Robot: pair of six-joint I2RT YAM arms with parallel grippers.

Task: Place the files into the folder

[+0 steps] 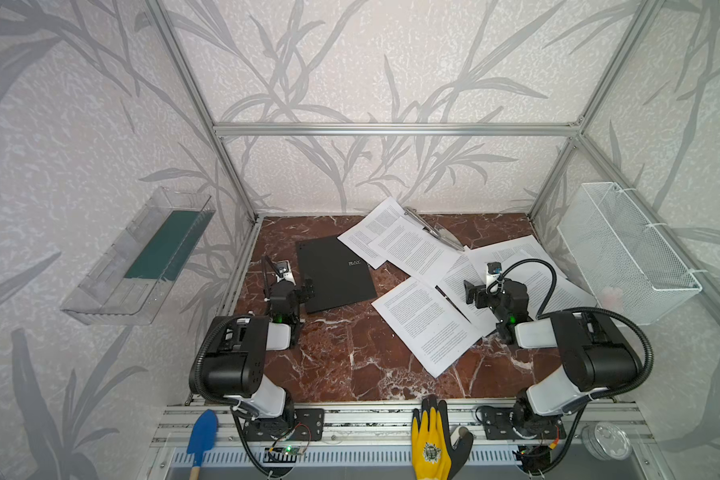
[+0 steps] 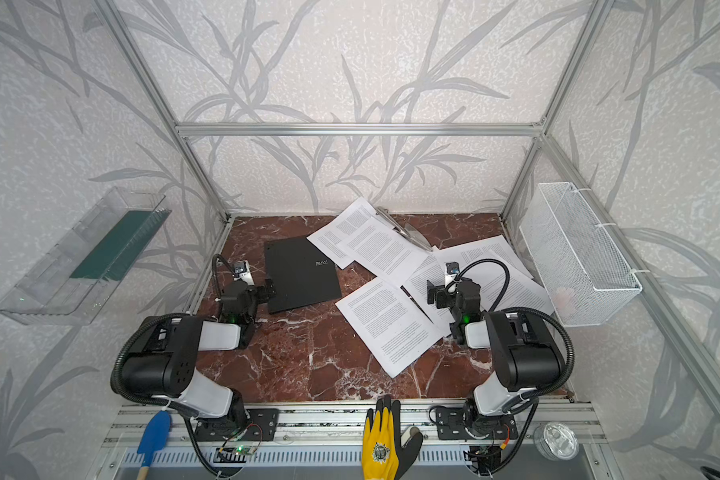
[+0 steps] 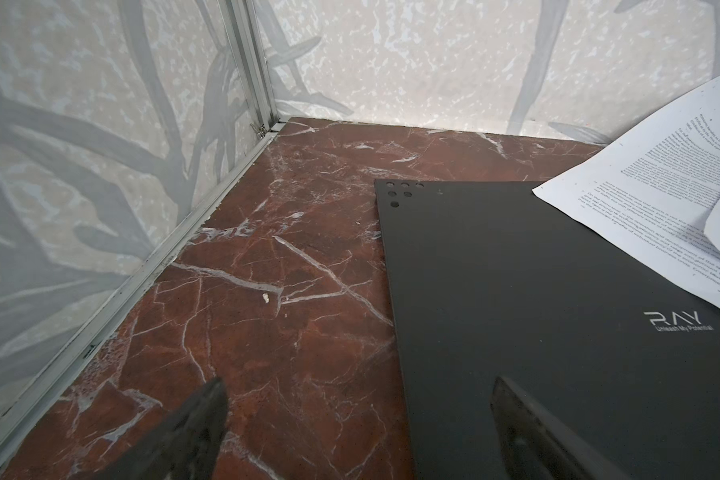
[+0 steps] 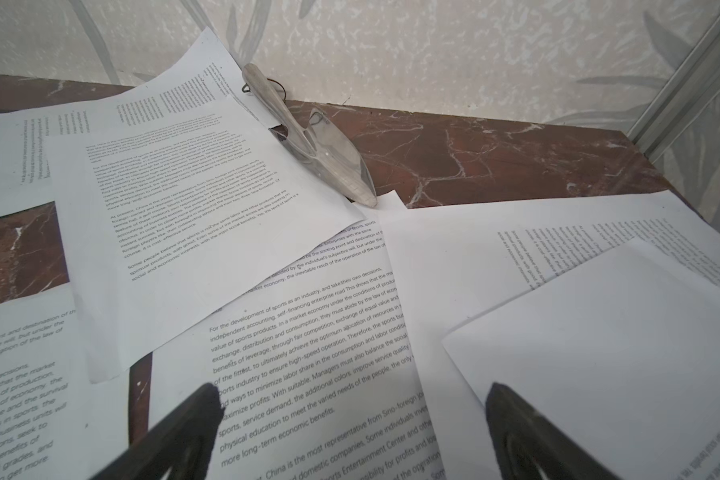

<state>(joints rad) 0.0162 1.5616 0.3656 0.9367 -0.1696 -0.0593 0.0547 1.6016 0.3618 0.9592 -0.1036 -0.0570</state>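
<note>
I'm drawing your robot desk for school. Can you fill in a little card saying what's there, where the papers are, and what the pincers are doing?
folder: black, lying flat on the table, left of middle
files: loose sheets spread to the right of the folder; one overlaps its corner
left pincer: open, at the folder's edge, empty
right pincer: open, above the files, empty
scoop: metal, at the back, beside the files
job so far: no files in the folder yet

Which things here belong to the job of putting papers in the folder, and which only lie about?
For the job: files, folder.
Lying about: trowel, blue spade, glove, basket, clear tray.
</note>
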